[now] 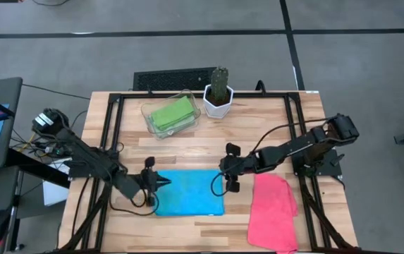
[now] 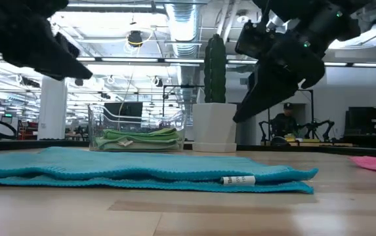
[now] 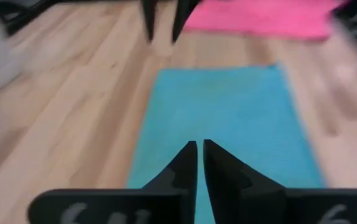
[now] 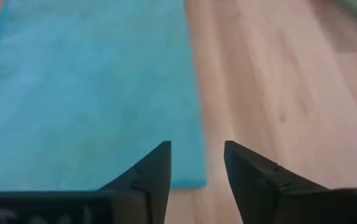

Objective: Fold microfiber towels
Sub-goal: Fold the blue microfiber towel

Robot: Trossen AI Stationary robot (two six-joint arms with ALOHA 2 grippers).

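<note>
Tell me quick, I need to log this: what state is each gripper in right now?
Left gripper: shut, holding nothing, over the cyan blue microfiber towel.
Right gripper: open, empty.

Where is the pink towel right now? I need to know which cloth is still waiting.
In the high view the pink towel lies crumpled at the table's front right, just right of the cyan towel and beside the right gripper.
</note>
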